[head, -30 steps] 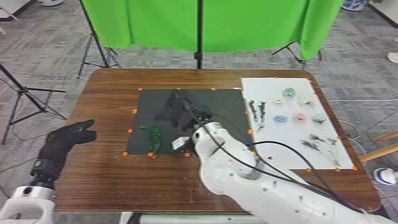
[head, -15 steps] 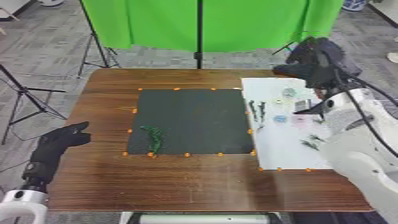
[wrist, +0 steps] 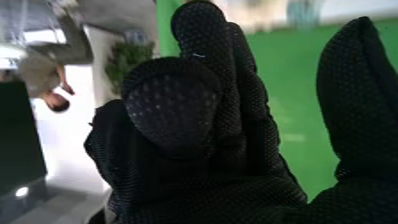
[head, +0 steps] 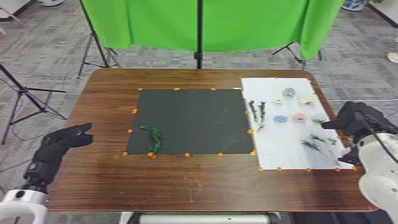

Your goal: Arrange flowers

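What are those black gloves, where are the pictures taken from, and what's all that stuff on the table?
They belong to a robot with white arms, and each glove covers a robot hand. One picture looks down from its head. The other comes from its right wrist, so that glove looks huge.

On the brown table is a dark mat with a green sprig. Beside it, a white sheet has small flowers, like a blue one and a pink one, plus some stems.

The left robot hand and the right robot hand both look empty.
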`<state>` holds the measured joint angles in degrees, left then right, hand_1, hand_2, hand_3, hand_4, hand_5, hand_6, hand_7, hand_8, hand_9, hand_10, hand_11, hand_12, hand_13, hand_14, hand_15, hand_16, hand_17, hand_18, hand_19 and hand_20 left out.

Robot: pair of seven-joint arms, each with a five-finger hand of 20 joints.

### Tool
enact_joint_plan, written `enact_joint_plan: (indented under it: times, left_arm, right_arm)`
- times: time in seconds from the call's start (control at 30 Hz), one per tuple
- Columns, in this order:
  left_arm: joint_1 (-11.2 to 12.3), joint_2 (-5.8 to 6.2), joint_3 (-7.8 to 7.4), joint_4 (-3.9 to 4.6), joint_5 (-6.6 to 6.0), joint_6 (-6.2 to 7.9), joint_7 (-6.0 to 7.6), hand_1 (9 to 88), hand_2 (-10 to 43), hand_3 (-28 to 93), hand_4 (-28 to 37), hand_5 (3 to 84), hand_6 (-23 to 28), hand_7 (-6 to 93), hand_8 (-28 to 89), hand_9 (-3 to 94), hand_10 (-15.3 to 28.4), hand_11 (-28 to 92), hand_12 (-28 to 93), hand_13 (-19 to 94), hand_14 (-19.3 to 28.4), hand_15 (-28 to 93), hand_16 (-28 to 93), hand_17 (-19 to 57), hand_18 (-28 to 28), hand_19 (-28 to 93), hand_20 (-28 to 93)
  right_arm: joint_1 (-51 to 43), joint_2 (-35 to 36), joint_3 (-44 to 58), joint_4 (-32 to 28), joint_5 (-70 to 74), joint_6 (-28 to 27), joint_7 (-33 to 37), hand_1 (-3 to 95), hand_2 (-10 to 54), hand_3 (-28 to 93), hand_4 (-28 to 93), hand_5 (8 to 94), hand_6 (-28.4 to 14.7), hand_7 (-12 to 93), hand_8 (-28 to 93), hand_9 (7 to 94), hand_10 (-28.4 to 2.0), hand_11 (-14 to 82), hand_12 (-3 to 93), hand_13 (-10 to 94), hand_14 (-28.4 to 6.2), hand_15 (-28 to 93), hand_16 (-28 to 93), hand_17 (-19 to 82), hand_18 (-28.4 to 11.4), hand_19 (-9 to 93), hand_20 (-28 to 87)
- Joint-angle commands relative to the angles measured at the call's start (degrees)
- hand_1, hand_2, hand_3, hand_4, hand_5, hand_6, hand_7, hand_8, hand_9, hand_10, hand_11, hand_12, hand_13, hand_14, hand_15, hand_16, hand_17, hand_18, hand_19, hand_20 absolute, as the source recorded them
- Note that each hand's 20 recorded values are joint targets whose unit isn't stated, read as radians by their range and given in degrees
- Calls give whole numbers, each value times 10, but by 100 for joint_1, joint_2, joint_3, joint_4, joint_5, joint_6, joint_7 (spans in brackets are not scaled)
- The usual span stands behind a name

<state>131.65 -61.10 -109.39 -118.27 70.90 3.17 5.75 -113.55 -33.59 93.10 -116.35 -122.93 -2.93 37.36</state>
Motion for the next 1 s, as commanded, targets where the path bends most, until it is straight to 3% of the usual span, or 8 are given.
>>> enact_joint_plan:
  times: [0.03,0.4,0.57,0.63,0.7,1.0]
  left_arm:
    - [117,-78,-49,-19,39,-153,-131,285,43,639,-218,497,47,122,-60,504,148,223,136,417,195,243,-6,85,124,83,179]
    - [190,-101,-111,-61,64,-215,-193,286,43,638,-217,495,48,120,-59,502,148,221,136,414,195,238,-5,84,124,82,178]
    - [190,-109,-114,-62,68,-222,-188,286,44,637,-216,495,48,119,-59,502,148,220,135,413,195,238,-4,84,124,83,178]
    - [184,-114,-112,-64,73,-238,-205,286,44,636,-217,495,48,120,-59,501,148,221,135,413,195,238,-4,84,124,82,178]
    - [178,-112,-121,-63,80,-265,-224,286,44,636,-217,495,48,119,-60,501,148,221,135,413,196,239,-4,83,124,82,178]
    - [178,-100,-145,-70,76,-306,-268,285,45,635,-216,493,48,118,-59,499,148,219,136,411,195,238,-4,82,125,84,177]
  right_arm:
    - [-174,-26,-84,254,235,-459,-88,342,-95,614,-164,727,-41,152,-74,832,-139,248,246,923,-33,527,352,622,-148,932,519]
    - [-593,-56,71,153,195,-581,-65,344,-95,621,-174,727,-41,152,-75,833,-138,247,244,919,-32,529,352,619,-145,932,520]
    - [-551,-63,-102,203,210,-528,12,395,-95,635,-182,767,-32,177,-77,868,-130,263,246,927,-28,529,346,626,-140,932,513]
    - [-493,-63,-174,230,210,-482,4,452,-95,601,-191,783,-29,179,39,885,-122,275,249,934,-24,533,337,636,-138,932,512]
    - [-488,-61,-197,232,267,-239,24,556,-95,487,-152,813,-27,187,126,905,-114,294,252,937,-19,552,316,649,-132,932,509]
    - [-461,-178,162,-181,486,375,40,590,-95,544,-150,848,-17,234,154,934,-105,345,265,937,-10,599,277,680,-125,932,519]
